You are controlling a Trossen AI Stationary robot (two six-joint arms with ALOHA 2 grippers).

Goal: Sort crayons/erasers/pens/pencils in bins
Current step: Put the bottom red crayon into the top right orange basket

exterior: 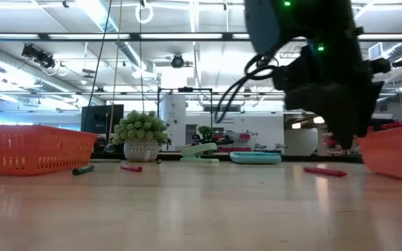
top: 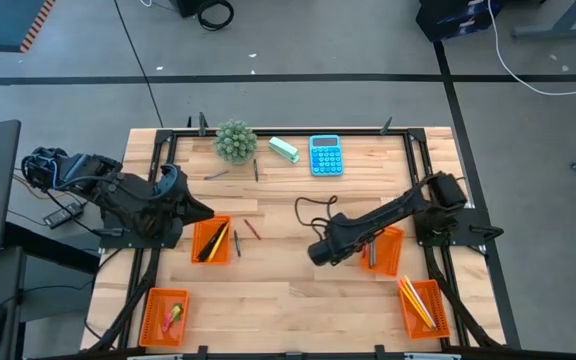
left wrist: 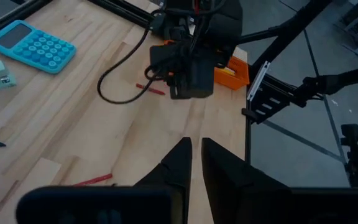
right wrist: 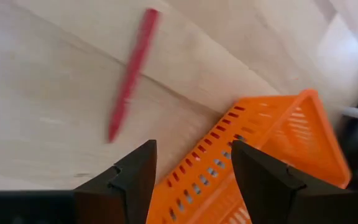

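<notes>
Right gripper (top: 320, 252) hangs wide and empty beside its orange bin (top: 389, 262); left gripper (top: 200, 211), nearly closed and holding nothing visible, hovers high beside the left rear bin; a red crayon (top: 252, 229) lies loose between them; fetching it seems next, needing a descent and pinch.

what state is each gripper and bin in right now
left gripper: shut, empty, beside left rear bin
right gripper: open, empty
left rear bin: holds sticks
left front bin: holds erasers
right front bin: holds pencils
red crayon: loose on table
</notes>
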